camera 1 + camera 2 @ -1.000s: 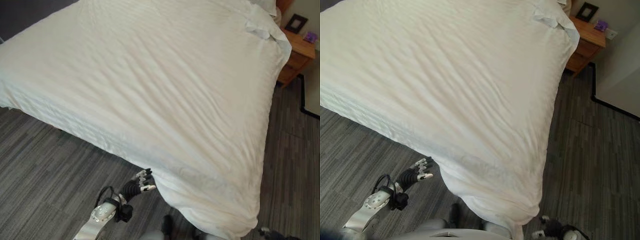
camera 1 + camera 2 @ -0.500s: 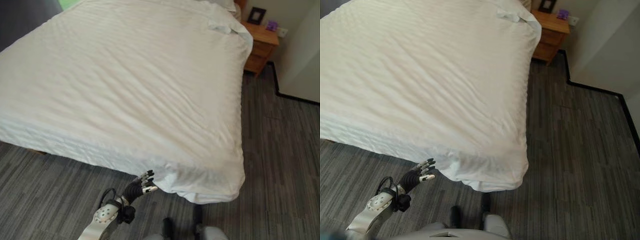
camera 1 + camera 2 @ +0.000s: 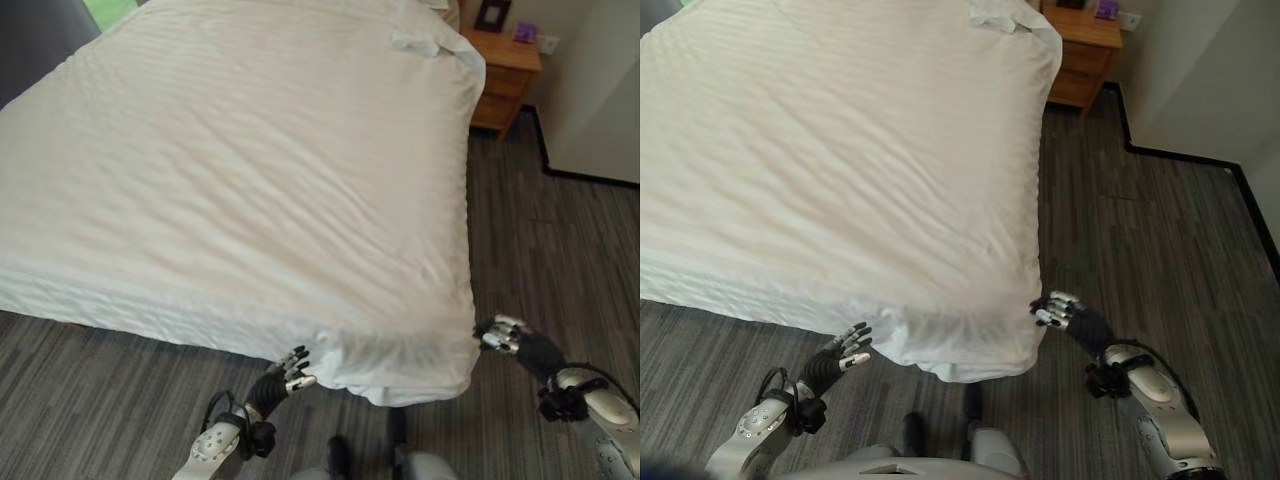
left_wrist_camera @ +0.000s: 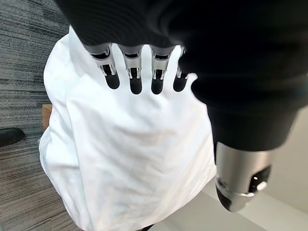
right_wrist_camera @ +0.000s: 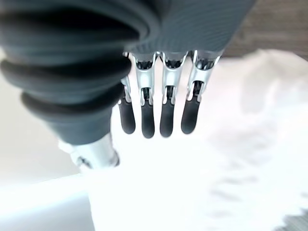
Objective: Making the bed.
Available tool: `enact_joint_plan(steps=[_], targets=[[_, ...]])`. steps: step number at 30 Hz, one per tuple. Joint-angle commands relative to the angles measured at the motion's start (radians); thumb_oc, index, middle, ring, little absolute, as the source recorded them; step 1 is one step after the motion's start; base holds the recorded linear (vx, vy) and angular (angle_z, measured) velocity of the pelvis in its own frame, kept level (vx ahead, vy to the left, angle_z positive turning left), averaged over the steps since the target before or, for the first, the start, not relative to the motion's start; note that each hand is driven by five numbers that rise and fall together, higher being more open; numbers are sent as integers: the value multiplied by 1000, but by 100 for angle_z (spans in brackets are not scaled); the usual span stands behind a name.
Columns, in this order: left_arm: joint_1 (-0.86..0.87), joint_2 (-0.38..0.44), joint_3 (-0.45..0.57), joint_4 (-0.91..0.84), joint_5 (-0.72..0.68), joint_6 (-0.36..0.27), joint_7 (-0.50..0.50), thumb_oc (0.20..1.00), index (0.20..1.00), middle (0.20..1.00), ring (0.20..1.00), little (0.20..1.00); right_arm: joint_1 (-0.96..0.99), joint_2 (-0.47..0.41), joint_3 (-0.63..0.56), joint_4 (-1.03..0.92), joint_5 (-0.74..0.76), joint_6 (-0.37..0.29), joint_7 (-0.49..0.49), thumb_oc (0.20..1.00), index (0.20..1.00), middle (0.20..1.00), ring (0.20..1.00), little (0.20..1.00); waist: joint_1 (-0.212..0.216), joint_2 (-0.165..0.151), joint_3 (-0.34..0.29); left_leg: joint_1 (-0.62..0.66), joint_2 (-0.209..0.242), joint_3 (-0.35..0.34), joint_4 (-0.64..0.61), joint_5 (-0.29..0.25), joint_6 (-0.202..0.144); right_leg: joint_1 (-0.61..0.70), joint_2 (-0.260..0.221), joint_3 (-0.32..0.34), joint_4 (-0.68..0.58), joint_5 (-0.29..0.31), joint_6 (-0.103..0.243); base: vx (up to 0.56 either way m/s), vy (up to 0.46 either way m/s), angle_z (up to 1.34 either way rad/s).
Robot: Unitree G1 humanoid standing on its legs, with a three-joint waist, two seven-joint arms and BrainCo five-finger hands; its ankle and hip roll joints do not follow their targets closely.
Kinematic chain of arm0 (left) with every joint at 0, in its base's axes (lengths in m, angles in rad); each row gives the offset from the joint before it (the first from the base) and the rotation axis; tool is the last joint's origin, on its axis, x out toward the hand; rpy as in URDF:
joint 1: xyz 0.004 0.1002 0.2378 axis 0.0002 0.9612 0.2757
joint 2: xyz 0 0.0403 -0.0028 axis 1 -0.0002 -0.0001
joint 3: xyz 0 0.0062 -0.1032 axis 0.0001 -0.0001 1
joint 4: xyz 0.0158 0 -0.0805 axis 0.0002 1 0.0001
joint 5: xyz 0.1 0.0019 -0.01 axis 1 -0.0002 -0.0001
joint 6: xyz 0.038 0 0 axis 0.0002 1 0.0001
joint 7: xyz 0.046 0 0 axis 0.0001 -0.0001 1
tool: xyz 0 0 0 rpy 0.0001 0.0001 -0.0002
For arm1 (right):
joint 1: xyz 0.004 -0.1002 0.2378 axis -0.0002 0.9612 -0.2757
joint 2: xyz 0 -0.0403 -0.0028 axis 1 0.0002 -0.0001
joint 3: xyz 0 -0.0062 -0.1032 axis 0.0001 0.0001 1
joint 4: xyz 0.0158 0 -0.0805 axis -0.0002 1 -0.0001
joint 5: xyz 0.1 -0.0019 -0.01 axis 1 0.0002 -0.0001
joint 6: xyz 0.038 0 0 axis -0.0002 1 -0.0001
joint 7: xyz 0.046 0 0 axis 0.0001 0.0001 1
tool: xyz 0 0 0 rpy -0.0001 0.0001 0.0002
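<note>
1. Since half a second ago, when the left robot hand [image 3: 285, 371] alone was seen at the lower left of the bed's near corner, the right robot hand [image 3: 507, 335] has been brought in at the lower right of the left eye view, just beside the other face of that corner.
2. Between the earlier pictures and now the whole scene is shifted, so the camera is judged to have moved; the sheet's near corner has also dropped back against the bed.
3. Both robot hands are seen with fingers straight and relaxed in their wrist views, the fingers [image 4: 135, 77] of the left near the hanging cloth; nothing is gripped by either.
4. The sheet is spread over the bed, filling the upper left and middle of the frame, with its corner [image 3: 400, 365] bulging loose at the lower middle and a folded flap [image 3: 420, 42] at the top.
5. With the corner now flanked on both sides, a two-handed tuck or tug there is judged to be the step in hand.
6. No writing or brand can be read; a dark frame [image 3: 491, 14] and a small purple item [image 3: 524, 32] stand on the nightstand [image 3: 505, 65] at the upper right.
</note>
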Motion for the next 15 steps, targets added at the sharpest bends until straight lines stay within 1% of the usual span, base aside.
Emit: enact_joint_plan(steps=[1,2,3,5,6,7,10,13,14,15], targets=[[-25,28,-4,-8,-20,-52,-30,1000,1000,1000,1000,1000,-83,-18,10,12,21,-29,49,200,200,200,200,200,34,16,2,-26,-1,-90,5,0,-30,85,45,-63,19,-108,-5,0,0,0],[-23,28,-4,-7,-21,-54,-32,1000,1000,1000,1000,1000,-93,-18,31,7,17,-27,56,200,200,200,200,200,38,19,2,-27,-1,-91,5,0,-30,85,45,-65,19,-109,-5,0,0,0],[-17,26,-2,-5,-24,-56,-37,1000,1000,1000,1000,1000,-122,1,85,9,29,-21,70,200,200,200,200,200,48,24,4,-30,-2,-97,5,2,-30,82,43,-72,19,-111,-5,0,0,0],[-17,25,-2,-4,-22,-57,-36,1000,1000,1000,1000,1000,-135,8,98,15,25,-24,65,200,200,200,200,200,52,27,6,-32,-2,-100,5,3,-30,81,42,-74,19,-110,-5,4,-17,5],[-20,24,-8,3,-18,-58,-32,1000,1000,1000,1000,1000,-171,27,129,24,18,-26,57,200,200,200,200,200,58,32,10,-37,-3,-105,5,5,-29,78,41,-79,19,-109,-5,0,-8,7],[-20,24,-7,3,-18,-58,-32,1000,1000,1000,1000,1000,-172,27,130,24,18,-26,57,200,200,200,200,200,58,32,10,-37,-3,-105,5,6,-29,78,40,-79,19,-109,-5,-5,-10,7],[-34,23,-23,11,-15,-61,-27,1000,1000,1000,1000,1000,-250,47,191,58,9,-33,45,200,200,200,200,200,70,39,23,-49,-5,-108,5,11,-30,67,39,-83,19,-106,-6,0,0,0],[-60,18,-45,17,-16,-66,-19,1000,1000,1000,1000,1000,-373,97,287,120,4,-40,28,200,200,200,200,200,99,46,41,-81,-4,-103,5,20,-29,32,37,-84,19,-94,-5,-39,-10,0],[-60,18,-45,17,-15,-66,-19,1000,1000,1000,1000,1000,-374,98,288,121,4,-40,28,200,200,200,200,200,99,46,41,-82,-4,-103,5,21,-29,31,37,-84,19,-94,-5,-29,-9,-11],[-68,15,-53,19,-18,-68,-18,1000,1000,1000,1000,1000,-400,117,311,144,11,-35,29,200,200,200,200,200,107,48,48,-92,-4,-103,5,24,-29,22,37,-85,19,-92,-4,-28,-6,-6]])
